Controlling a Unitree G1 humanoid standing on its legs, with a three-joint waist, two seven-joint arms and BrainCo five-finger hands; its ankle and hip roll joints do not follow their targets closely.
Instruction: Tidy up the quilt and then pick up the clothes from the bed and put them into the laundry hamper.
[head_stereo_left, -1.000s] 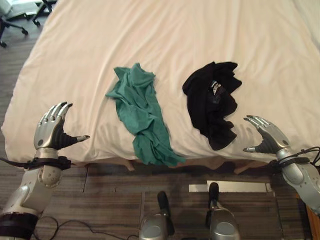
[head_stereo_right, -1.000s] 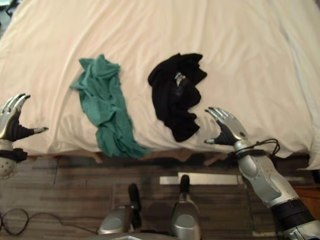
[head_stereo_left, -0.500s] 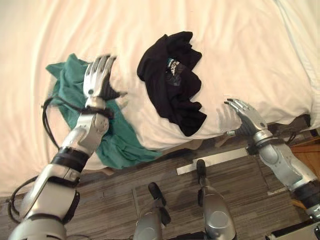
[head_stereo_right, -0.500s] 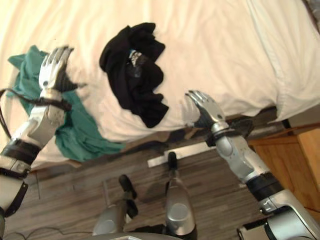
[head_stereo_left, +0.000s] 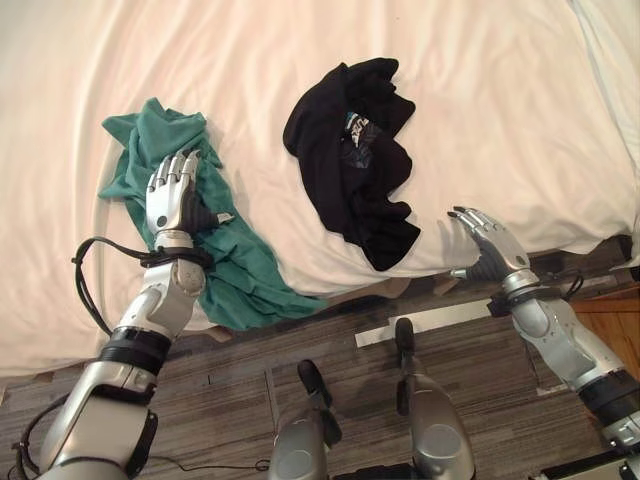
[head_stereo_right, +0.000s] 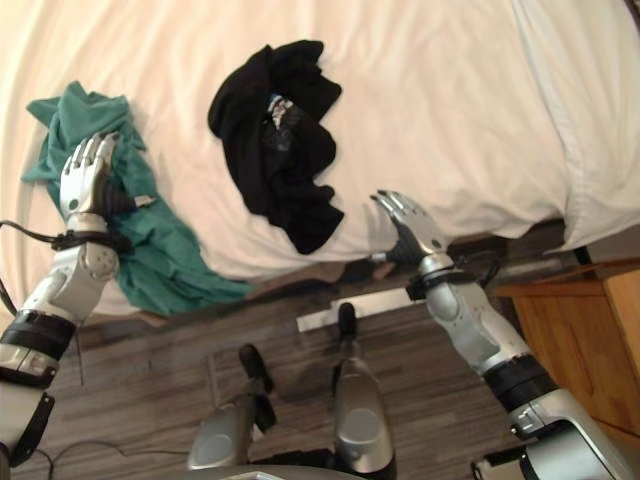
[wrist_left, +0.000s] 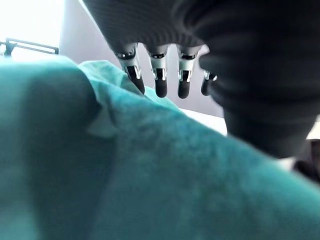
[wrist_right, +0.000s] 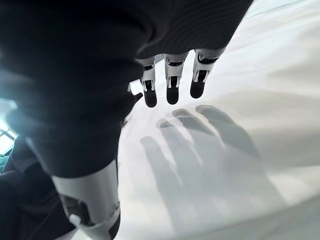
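Left hand: lies flat on the green garment, fingers straight and pointing toward 12 o'clock, thumb out toward 3 o'clock; nothing grasped, the dark fingertips rest just above the cloth in the wrist view
Right hand: released, fingers spread and relaxed, hovering over the bed's near edge at about 4 o'clock from the black garment; its shadow falls on the quilt just beneath the fingers
Green garment: crumpled and stretched in a long strip from 11 o'clock to 5 o'clock on the quilt's near-left part; its lower end hangs over the bed edge toward the floor; the left thumb's small pale tip shows against it
Black garment: bunched in a heap near the middle of the quilt, at 2 o'clock from the green one and well apart from it; a small light patch shows in its folds; its lower tip reaches close to the bed edge
Quilt: cream, spread over the bed with soft wrinkles, covering the mattress out to the near edge
Pillow: white, at the right side of the bed, at 2 o'clock from the right hand
Wooden furniture: light brown, beside the bed at 4 o'clock from the right hand
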